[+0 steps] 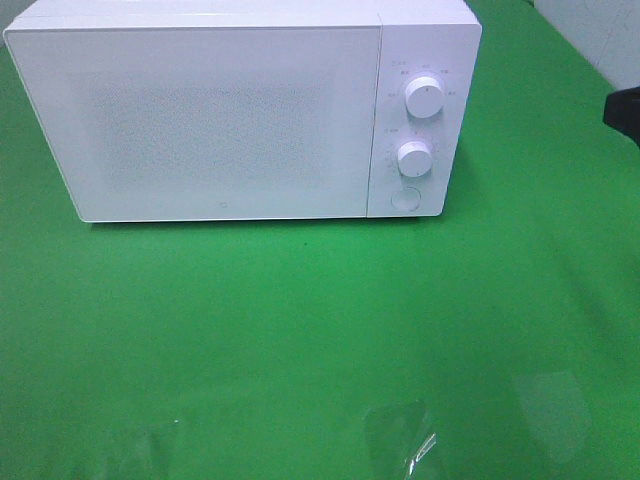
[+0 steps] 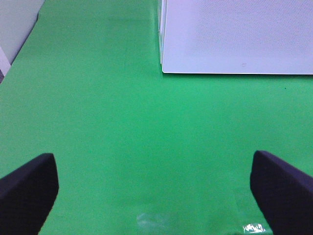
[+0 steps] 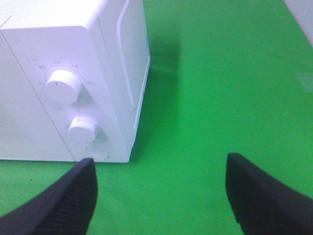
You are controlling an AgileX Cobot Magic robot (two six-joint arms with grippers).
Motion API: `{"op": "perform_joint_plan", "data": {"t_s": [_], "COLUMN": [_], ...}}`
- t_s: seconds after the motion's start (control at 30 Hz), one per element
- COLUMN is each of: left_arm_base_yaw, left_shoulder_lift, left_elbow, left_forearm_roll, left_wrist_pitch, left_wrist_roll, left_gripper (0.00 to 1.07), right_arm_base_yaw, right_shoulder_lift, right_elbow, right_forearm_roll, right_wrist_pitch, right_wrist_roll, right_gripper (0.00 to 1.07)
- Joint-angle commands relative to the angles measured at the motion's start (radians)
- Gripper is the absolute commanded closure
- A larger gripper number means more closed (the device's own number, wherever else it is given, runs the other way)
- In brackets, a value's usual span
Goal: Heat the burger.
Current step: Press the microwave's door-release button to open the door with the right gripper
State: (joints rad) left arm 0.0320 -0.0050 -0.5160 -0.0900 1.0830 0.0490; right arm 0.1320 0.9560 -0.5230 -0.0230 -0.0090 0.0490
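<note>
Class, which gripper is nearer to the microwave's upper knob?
Right. The right gripper hovers open off the control-panel end, facing the upper knob. The left gripper, also open, faces the opposite lower corner of the door, with no knob in its view.

1. The bench (image 1: pixel 300 330) is covered by a bright green cloth, which is seen in all three views.
2. A pale white wall (image 1: pixel 600 30) is seen beyond the far right corner of the bench in the high view.
3. A light grey panel (image 2: pixel 14 24) is seen along the cloth's edge in the left wrist view.
4. A soft shadow is cast on the cloth under and just to the right of the white microwave (image 1: pixel 240 110).
5. The scene is lit evenly and diffusely; glossy reflections (image 1: pixel 400 440) are caught near the front edge of the cloth.
</note>
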Motion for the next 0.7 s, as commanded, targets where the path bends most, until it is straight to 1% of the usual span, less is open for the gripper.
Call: {"op": "perform_joint_plan", "data": {"t_s": [0.03,0.13,0.2,0.23,0.27,0.3,0.33,0.37,0.4,0.43,0.47,0.57,0.63,0.67,0.7], "left_arm_base_yaw": [0.003,0.003,0.003,0.003,0.003,0.003,0.003,0.003,0.003,0.003,0.003,0.003,0.003,0.003,0.003], "left_shoulder_lift": [-0.005,-0.005,-0.005,-0.005,-0.005,-0.005,-0.005,-0.005,-0.005,-0.005,-0.005,-0.005,-0.005,-0.005,-0.005], "left_elbow": [0.000,0.000,0.000,0.000,0.000,0.000,0.000,0.000,0.000,0.000,0.000,0.000,0.000,0.000,0.000], "left_forearm_roll": [-0.002,-0.002,-0.002,-0.002,-0.002,-0.002,-0.002,-0.002,-0.002,-0.002,-0.002,-0.002,-0.002,-0.002,-0.002], "left_wrist_pitch": [-0.011,-0.011,-0.011,-0.011,-0.011,-0.011,-0.011,-0.011,-0.011,-0.011,-0.011,-0.011,-0.011,-0.011,-0.011], "left_wrist_roll": [-0.006,-0.006,-0.006,-0.006,-0.006,-0.006,-0.006,-0.006,-0.006,-0.006,-0.006,-0.006,-0.006,-0.006,-0.006], "left_gripper": [0.07,0.07,0.07,0.07,0.07,0.07,0.07,0.07,0.07,0.07,0.07,0.07,0.07,0.07,0.07], "right_arm_base_yaw": [0.000,0.000,0.000,0.000,0.000,0.000,0.000,0.000,0.000,0.000,0.009,0.023,0.132,0.132,0.192], "right_shoulder_lift": [0.069,0.086,0.138,0.138,0.168,0.168,0.195,0.195,0.221,0.221,0.249,0.266,0.343,0.343,0.385], "right_elbow": [0.049,0.068,0.137,0.137,0.169,0.169,0.198,0.198,0.222,0.222,0.241,0.246,0.256,0.256,0.256], "right_forearm_roll": [-0.006,-0.006,-0.001,-0.001,-0.001,-0.001,0.006,0.006,0.015,0.015,0.056,0.083,0.220,0.220,0.290], "right_wrist_pitch": [-0.232,-0.286,-0.462,-0.462,-0.547,-0.547,-0.623,-0.623,-0.689,-0.689,-0.739,-0.758,-0.836,-0.836,-0.880], "right_wrist_roll": [0.001,0.001,0.001,0.001,-0.008,-0.008,-0.030,-0.030,-0.055,-0.055,-0.074,-0.085,-0.197,-0.197,-0.254], "right_gripper": [0.37,0.37,0.37,0.37,0.37,0.37,0.37,0.37,0.37,0.37,0.37,0.37,0.37,0.37,0.37]}}
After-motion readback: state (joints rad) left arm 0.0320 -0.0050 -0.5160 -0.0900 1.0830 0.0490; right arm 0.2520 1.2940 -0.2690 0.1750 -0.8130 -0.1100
